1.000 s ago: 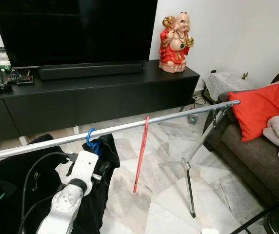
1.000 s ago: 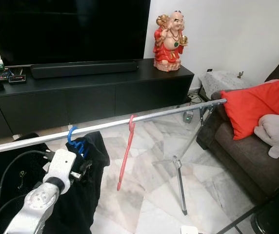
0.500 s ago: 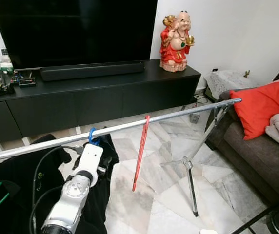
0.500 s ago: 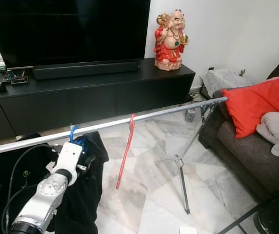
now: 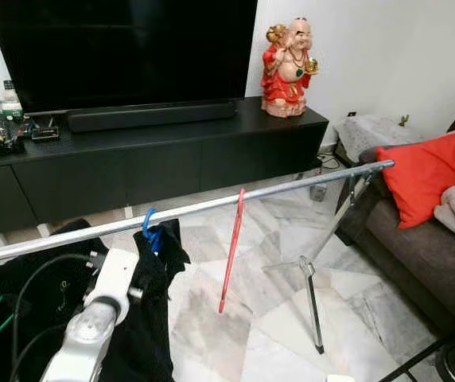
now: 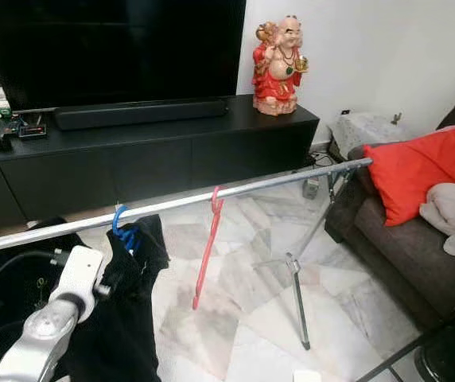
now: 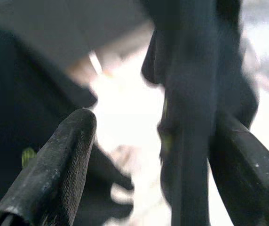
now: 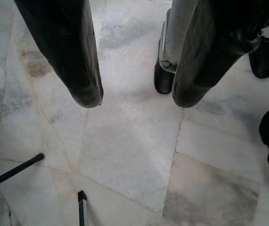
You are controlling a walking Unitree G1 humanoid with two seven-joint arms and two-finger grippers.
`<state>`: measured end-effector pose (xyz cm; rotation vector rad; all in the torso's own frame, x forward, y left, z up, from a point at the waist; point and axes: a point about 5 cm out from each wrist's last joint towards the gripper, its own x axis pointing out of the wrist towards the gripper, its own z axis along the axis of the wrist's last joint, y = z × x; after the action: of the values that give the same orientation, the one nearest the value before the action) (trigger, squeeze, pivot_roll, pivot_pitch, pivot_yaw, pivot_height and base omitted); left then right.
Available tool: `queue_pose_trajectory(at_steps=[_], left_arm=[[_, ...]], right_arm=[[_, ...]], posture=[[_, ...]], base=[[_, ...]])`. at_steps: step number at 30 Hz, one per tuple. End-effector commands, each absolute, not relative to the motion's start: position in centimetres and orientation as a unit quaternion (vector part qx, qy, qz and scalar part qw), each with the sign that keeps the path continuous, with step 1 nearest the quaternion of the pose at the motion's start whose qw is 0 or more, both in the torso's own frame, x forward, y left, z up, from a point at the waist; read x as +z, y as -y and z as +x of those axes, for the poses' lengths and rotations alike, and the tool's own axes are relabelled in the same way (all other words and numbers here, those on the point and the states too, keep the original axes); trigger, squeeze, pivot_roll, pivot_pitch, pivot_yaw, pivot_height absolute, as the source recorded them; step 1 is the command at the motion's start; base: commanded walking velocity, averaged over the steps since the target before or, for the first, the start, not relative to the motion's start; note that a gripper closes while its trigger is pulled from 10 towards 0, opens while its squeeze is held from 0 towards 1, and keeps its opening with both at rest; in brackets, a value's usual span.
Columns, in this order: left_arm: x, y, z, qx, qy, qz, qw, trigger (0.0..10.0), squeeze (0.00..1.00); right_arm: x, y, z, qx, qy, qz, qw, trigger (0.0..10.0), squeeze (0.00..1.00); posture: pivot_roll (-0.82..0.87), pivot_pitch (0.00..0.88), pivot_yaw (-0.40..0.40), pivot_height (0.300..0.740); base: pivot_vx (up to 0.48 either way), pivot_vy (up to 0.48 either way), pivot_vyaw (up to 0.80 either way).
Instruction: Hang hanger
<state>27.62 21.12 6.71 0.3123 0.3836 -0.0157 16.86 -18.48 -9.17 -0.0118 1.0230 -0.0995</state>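
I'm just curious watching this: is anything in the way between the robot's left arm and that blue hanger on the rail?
Only the black garment on the blue hanger. The hook sits over the silver rail, and the cloth drapes between the left gripper and the hanger's body. In the left wrist view, dark fabric hangs between the open fingers.

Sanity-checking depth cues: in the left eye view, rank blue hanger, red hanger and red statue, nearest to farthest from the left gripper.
From the left gripper, at the dark garment low on the robot's left:
1. blue hanger, hooked on the rail just above it.
2. red hanger, mid-rail, to its right.
3. red statue, on the TV cabinet by the far wall.
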Motion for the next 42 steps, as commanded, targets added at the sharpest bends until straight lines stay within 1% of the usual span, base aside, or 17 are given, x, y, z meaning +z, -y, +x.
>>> queue_pose_trajectory(at_steps=[1,4,10,14,15,17,22,28,31,32,33,34,35,39,40,41,42], left_arm=[[7.0,-20.9,27.3,-0.022,-0.197,0.159,0.967,10.0,0.0],[6.3,-21.0,26.2,-0.044,-0.232,0.163,0.958,10.0,0.0],[5.7,-21.2,25.1,-0.06,-0.267,0.16,0.948,10.0,0.0],[4.8,-21.3,23.6,-0.115,-0.323,0.174,0.923,10.0,0.0],[4.3,-21.8,23.0,-0.119,-0.344,0.193,0.911,10.0,0.0],[4.0,-22.4,22.6,-0.108,-0.358,0.204,0.905,10.0,0.0],[3.4,-23.1,22.3,-0.096,-0.371,0.215,0.898,10.0,0.0],[1.6,-24.2,21.2,-0.069,-0.397,0.194,0.895,10.0,0.0],[0.7,-24.5,20.6,-0.062,-0.41,0.182,0.892,9.8,0.0],[0.2,-24.6,20.3,-0.061,-0.418,0.18,0.889,5.5,0.0],[-0.1,-24.7,20.1,-0.061,-0.421,0.181,0.887,3.2,0.0],[-0.2,-24.8,20.0,-0.056,-0.418,0.175,0.89,1.5,0.0],[-0.3,-24.9,20.1,-0.048,-0.414,0.163,0.894,0.0,0.0],[-0.6,-25.0,20.3,-0.037,-0.398,0.152,0.904,0.0,0.0],[-0.5,-24.6,20.6,-0.041,-0.379,0.126,0.916,8.8,0.0],[-0.4,-24.5,20.7,-0.046,-0.372,0.116,0.92,10.0,0.0],[-0.4,-24.4,20.8,-0.05,-0.368,0.111,0.922,10.0,0.0]], right_arm=[[-9.1,18.8,17.0,-0.049,-0.488,-0.01,0.871,10.0,0.0],[-9.1,18.8,17.0,-0.048,-0.489,-0.011,0.871,10.0,0.0],[-9.1,18.7,16.9,-0.047,-0.49,-0.013,0.87,10.0,0.0],[-9.1,18.7,17.0,-0.045,-0.491,-0.015,0.87,10.0,0.0],[-9.1,18.7,17.0,-0.044,-0.491,-0.016,0.87,10.0,0.0],[-9.1,18.8,17.0,-0.043,-0.491,-0.016,0.87,10.0,0.0],[-9.1,18.8,17.0,-0.041,-0.491,-0.018,0.87,10.0,0.0],[-9.0,18.8,17.1,-0.041,-0.49,-0.02,0.87,10.0,0.0],[-9.0,18.9,17.1,-0.041,-0.49,-0.021,0.87,10.0,0.0],[-9.0,18.9,17.1,-0.04,-0.49,-0.021,0.87,10.0,0.0],[-9.0,18.9,17.1,-0.039,-0.49,-0.022,0.871,10.0,0.0],[-9.0,18.9,17.1,-0.039,-0.49,-0.022,0.871,10.0,0.0],[-9.0,18.9,17.1,-0.039,-0.49,-0.022,0.871,10.0,0.0],[-9.0,18.9,17.2,-0.04,-0.49,-0.022,0.871,10.0,0.0],[-9.0,18.9,17.2,-0.039,-0.49,-0.022,0.871,10.0,0.0],[-9.0,18.9,17.2,-0.039,-0.489,-0.022,0.871,10.0,0.0],[-9.0,18.9,17.2,-0.039,-0.489,-0.022,0.871,10.0,0.0]], posture=[[0.18,0.0,-0.082,0.74],[0.18,0.0,-0.078,0.74],[0.18,0.0,-0.078,0.74],[0.19,0.0,-0.08,0.74],[0.19,0.0,-0.079,0.74],[0.19,0.0,-0.08,0.74],[0.19,0.0,-0.083,0.74],[0.18,0.0,-0.086,0.74],[0.19,0.0,-0.087,0.74],[0.18,0.0,-0.089,0.74],[0.18,0.0,-0.089,0.74],[0.19,0.0,-0.09,0.74],[0.19,0.0,-0.091,0.74],[0.18,0.0,-0.092,0.74],[0.18,0.0,-0.091,0.74],[0.18,0.0,-0.092,0.74],[0.18,0.0,-0.092,0.74]], base=[[0.0,0.0,0.0],[0.0,0.0,0.0],[0.0,0.0,0.0],[0.0,0.0,0.0],[0.0,0.0,0.0],[0.0,0.0,0.0],[0.0,0.0,0.0],[0.0,0.0,0.0],[0.0,0.0,0.0],[0.0,0.0,0.0],[0.0,0.0,0.0],[0.0,0.0,0.0],[0.0,0.0,0.0],[0.0,0.0,0.0],[0.0,0.0,0.0],[0.0,0.0,0.0],[0.0,0.0,0.0]])
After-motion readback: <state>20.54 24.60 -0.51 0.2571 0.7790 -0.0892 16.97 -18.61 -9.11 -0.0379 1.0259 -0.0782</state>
